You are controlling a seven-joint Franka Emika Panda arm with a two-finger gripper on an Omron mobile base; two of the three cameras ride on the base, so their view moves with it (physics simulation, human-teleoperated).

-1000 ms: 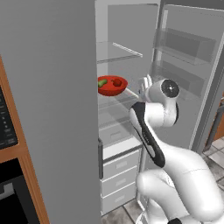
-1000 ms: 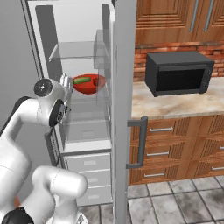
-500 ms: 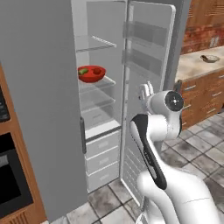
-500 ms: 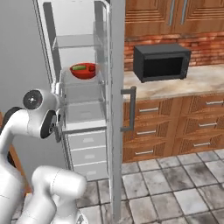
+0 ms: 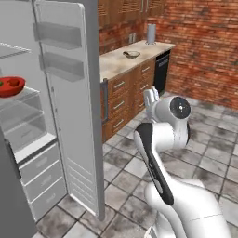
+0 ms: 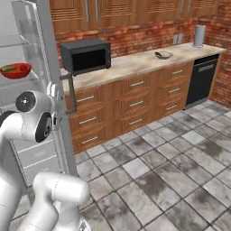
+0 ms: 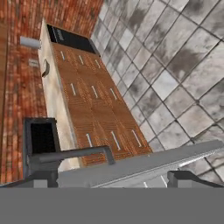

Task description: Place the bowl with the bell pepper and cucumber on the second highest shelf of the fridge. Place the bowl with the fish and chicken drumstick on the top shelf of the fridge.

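Bowl [image 5: 10,86] of vegetables sits on a fridge shelf; second bowl [image 6: 164,55] waits on tabletop [image 6: 135,62]; claw [image 7: 113,177] apart, empty.

Non-task items: black microwave [image 6: 85,55] sits on the counter [image 6: 135,63], next to the open fridge door. Brown wood drawers [image 6: 135,103] run below the counter, wood upper cabinets [image 6: 117,11] above. Black dishwasher [image 6: 201,81] sits at the counter's far end. Grey cylinder [image 6: 199,35] stands upright near that end. Brick wall [image 5: 204,42] behind the counter and along the far side. Grey tiled floor [image 6: 171,176].
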